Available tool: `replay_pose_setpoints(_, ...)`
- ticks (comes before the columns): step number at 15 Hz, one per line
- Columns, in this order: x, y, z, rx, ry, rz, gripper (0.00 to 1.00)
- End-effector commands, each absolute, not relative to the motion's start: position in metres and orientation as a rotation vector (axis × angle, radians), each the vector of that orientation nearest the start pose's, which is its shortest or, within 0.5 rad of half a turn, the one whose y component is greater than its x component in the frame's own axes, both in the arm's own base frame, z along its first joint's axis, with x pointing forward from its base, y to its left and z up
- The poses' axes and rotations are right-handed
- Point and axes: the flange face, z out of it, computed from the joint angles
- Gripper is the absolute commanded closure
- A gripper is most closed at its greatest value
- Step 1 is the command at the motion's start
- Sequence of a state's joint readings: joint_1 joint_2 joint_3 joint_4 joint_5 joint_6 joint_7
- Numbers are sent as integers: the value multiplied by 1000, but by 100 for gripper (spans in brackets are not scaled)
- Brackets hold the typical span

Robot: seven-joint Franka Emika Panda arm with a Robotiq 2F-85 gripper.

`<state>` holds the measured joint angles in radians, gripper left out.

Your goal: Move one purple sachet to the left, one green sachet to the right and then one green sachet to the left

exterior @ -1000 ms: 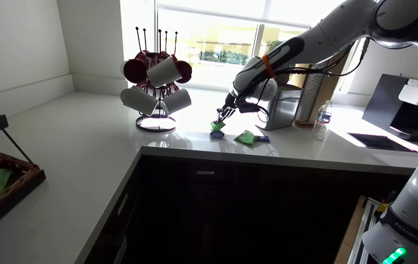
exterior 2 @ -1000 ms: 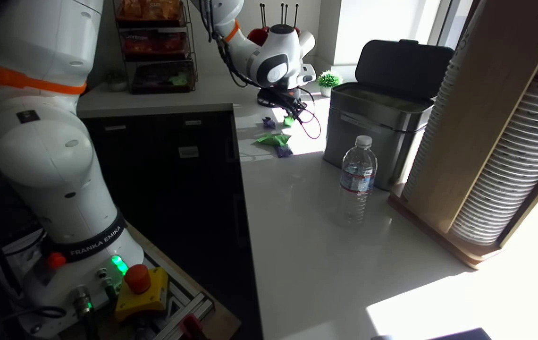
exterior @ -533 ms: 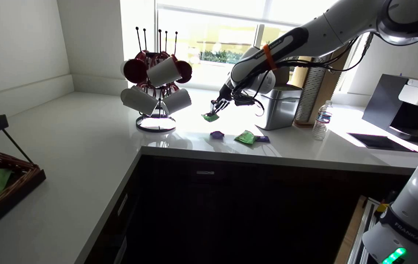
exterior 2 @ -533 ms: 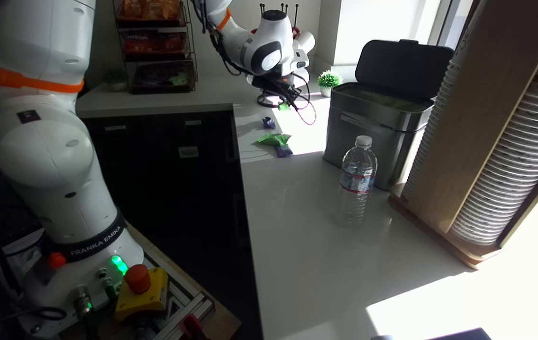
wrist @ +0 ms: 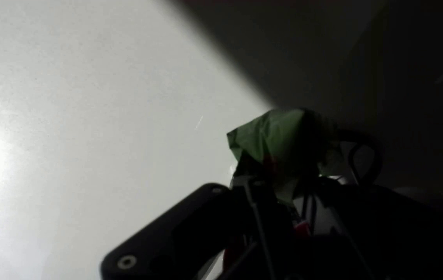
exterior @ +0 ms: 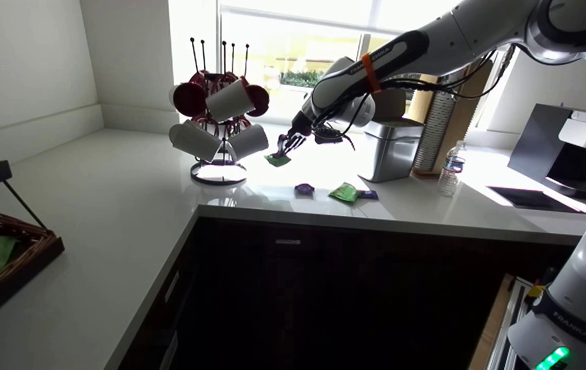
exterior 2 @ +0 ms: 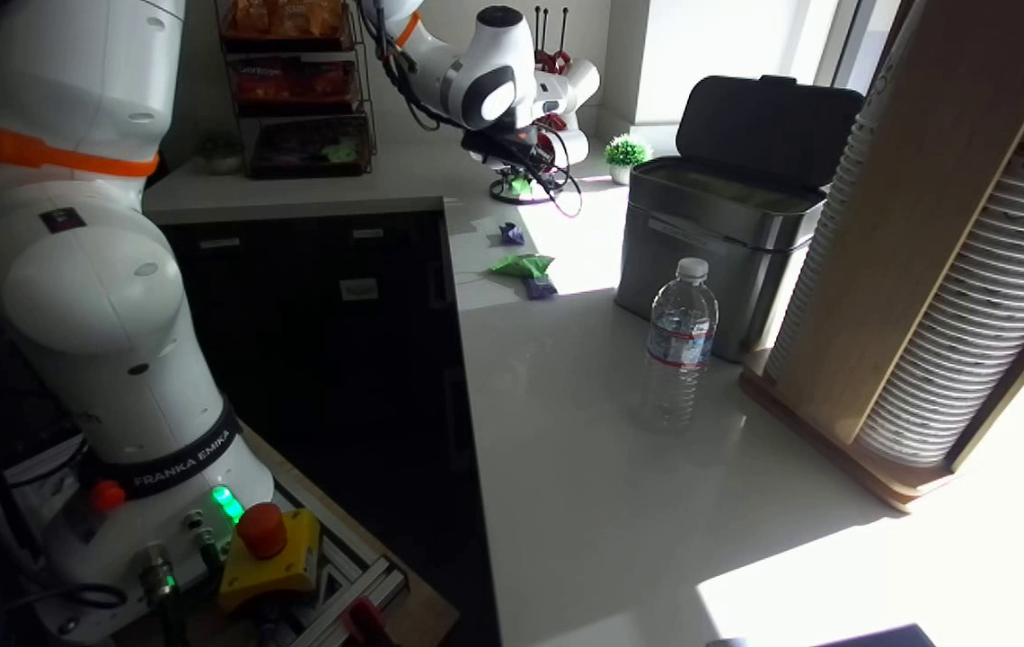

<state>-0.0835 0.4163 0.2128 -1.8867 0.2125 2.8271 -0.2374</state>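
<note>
My gripper [exterior: 279, 152] is shut on a green sachet [exterior: 277, 161] and holds it above the counter, just beside the mug rack. This sachet also shows in an exterior view [exterior 2: 521, 187] and at the dark fingertips [wrist: 279, 167] in the wrist view [wrist: 279, 126]. One crumpled purple sachet [exterior: 304, 189] lies alone near the counter's front edge; it also shows in an exterior view [exterior 2: 512, 234]. Another green sachet [exterior: 345, 192] lies to its right, partly against or over a second purple sachet [exterior: 370, 195]; this pair shows in both exterior views [exterior 2: 523, 265].
The mug rack [exterior: 237, 97] with hanging mugs stands close to the gripper. A steel bin [exterior: 401, 151] with its lid up, a water bottle [exterior: 451, 172] and a cup stand [exterior 2: 916, 270] stand along the counter. A wicker basket rack [exterior: 25, 252] is on the other counter arm.
My gripper has lifted the green sachet from behind the lone purple sachet and carried it toward the mug rack, leftward in an exterior view. The other sachets have not moved.
</note>
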Motion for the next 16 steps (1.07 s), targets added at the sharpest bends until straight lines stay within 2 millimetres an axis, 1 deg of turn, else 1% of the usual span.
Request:
replay_pose_setpoints(1, 679, 73, 339, -2860, -224, -775, 95)
replay_pose_setpoints(8, 686, 86, 319, -2859, -260, -726, 95)
replay_pose_setpoints(9, 687, 88, 317, -2862, -261, -724, 60)
replay_pose_setpoints(10, 688, 89, 315, -2867, -266, -724, 55)
replay_pose_setpoints(12, 690, 91, 313, -2875, -275, -731, 41)
replay_pose_setpoints(13, 691, 91, 313, -2874, -272, -735, 32)
replay_pose_setpoints(16, 692, 92, 319, -2874, -263, -739, 10)
